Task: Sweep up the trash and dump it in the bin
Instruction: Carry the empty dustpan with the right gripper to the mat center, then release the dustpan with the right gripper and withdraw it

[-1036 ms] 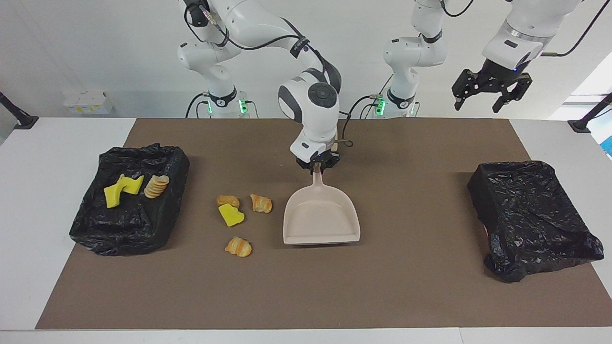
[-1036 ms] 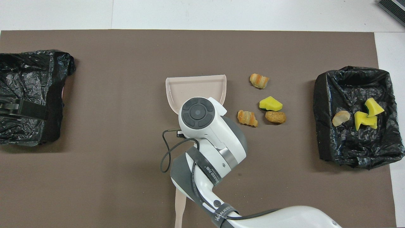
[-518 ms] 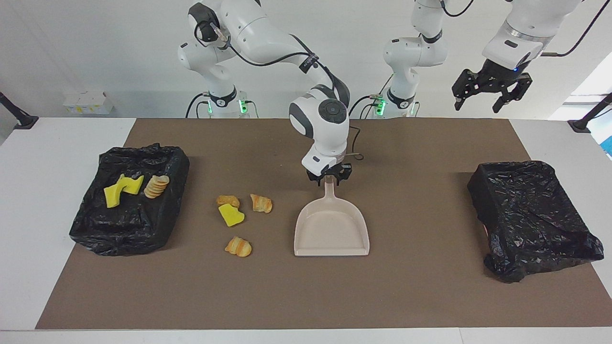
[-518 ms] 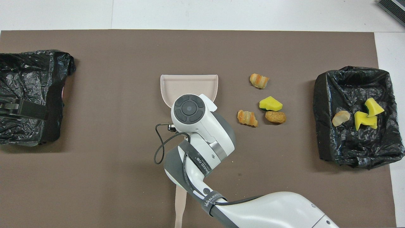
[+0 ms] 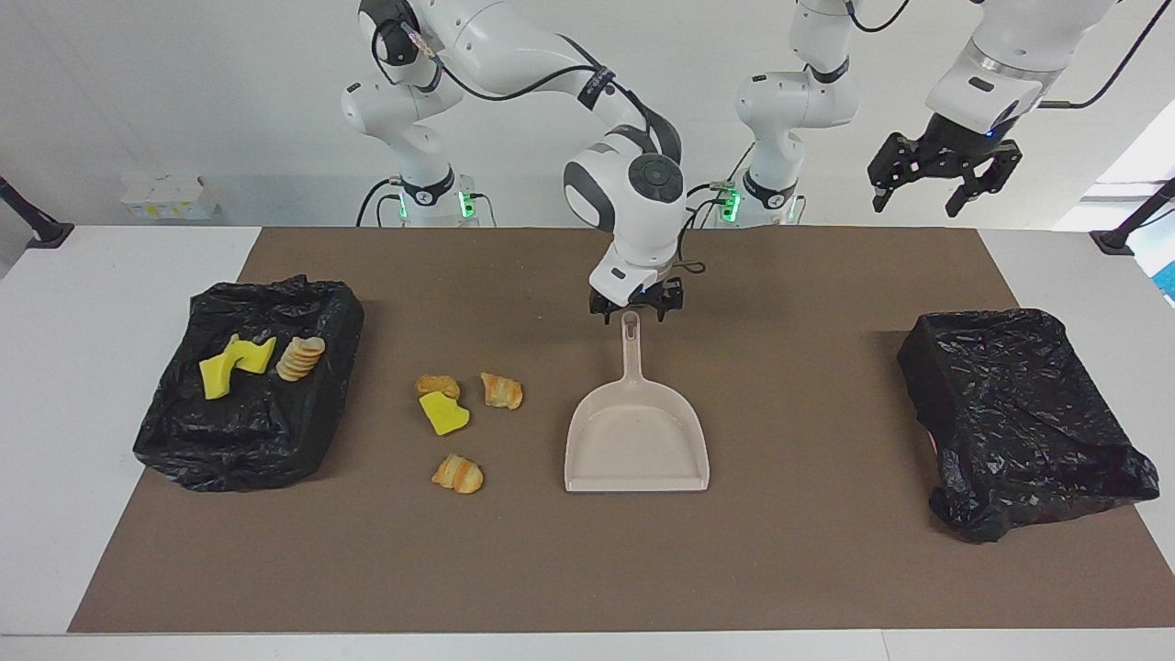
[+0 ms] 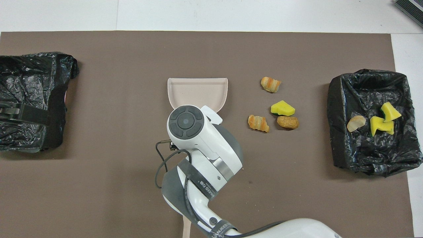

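Your right gripper (image 5: pixel 634 314) hangs open and empty over the dustpan (image 5: pixel 637 439) handle; the left gripper (image 5: pixel 944 177) waits open, aloft. Four trash scraps (image 5: pixel 456 419) lie beside the pan. Sweep carelessly and you scatter them past its lip.

Lettering sits on the grey strap (image 6: pixel 205 188) wrapped round the right arm (image 6: pixel 211 155), seen in the overhead view: white capitals, partly turned away, too small and skewed to read with certainty. A second strap (image 6: pixel 220 229) lower on that arm carries similar white letters, also not legible. Nothing else bears readable text.
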`<state>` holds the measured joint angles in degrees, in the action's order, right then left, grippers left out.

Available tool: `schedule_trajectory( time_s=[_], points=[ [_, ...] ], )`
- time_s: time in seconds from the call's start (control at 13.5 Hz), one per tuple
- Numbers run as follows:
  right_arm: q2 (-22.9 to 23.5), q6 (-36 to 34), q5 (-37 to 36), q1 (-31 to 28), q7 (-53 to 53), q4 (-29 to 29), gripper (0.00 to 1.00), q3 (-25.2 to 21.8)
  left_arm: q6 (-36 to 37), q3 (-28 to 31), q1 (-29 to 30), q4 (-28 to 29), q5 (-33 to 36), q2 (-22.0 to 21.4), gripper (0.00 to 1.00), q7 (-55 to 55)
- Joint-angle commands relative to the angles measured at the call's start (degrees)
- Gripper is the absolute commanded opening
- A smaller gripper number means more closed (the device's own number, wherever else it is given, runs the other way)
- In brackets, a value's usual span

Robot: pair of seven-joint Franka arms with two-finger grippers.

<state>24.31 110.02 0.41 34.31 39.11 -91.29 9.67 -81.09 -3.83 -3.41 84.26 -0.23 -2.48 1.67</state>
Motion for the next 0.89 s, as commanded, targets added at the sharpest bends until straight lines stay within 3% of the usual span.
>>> schedule_trajectory(
  time_s=[0.0, 0.52, 0.81],
  points=[
    [-4.26, -1.82, 5.54, -0.21, 1.14, -3.89, 1.0, 1.31, 0.23, -0.04, 0.33, 0.9, 0.41, -1.12, 1.0, -0.17],
    [-11.91, -0.17, 13.38, 3.66, 7.99, -16.27, 1.0, 1.66, -4.32, -1.71, -6.51, 2.91, 0.15, -1.03, 1.0, -5.26],
    [-14.2, 7.9, 16.8, 7.95, 12.37, -21.54, 1.0, 2.1, -12.93, -1.71, -12.4, 7.48, 0.15, 0.63, 1.0, -12.64]
  ],
)
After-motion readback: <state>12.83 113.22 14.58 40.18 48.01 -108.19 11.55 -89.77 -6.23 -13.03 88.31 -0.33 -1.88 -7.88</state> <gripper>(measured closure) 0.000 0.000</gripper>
